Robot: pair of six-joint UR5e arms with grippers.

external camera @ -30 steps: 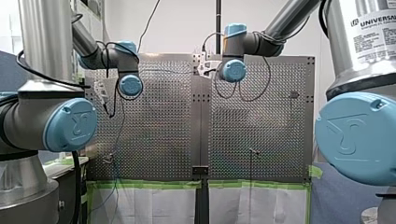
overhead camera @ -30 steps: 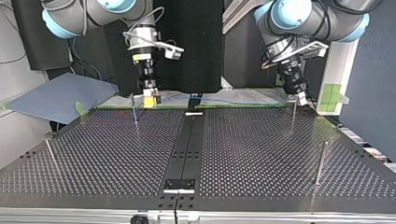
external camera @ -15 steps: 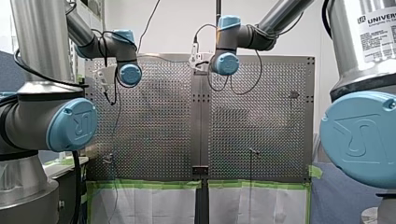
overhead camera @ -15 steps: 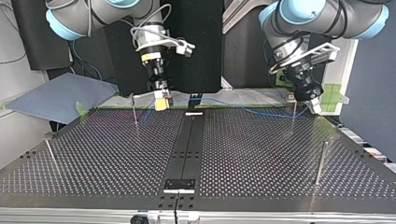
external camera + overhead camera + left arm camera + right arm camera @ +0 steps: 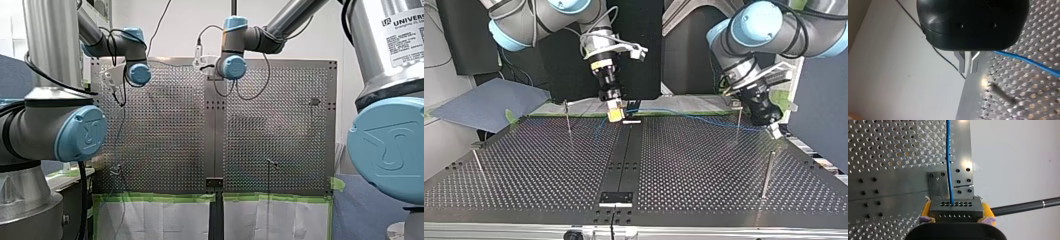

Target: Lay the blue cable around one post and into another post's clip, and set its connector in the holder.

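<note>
My right gripper [image 5: 615, 114] has its yellow pads clamped on the grey connector [image 5: 955, 208]; the blue cable [image 5: 948, 157] runs ahead of it across the worktop [image 5: 549, 165] to my left gripper [image 5: 968, 65], fingers seemingly pinched on it.

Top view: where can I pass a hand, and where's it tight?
Free: the perforated table between the near post at the view's left and the centre strip, and between the strip and the near post at its right. Crowded: the far edge, where the blue cable runs from the connector in my right gripper to my left gripper.
</note>
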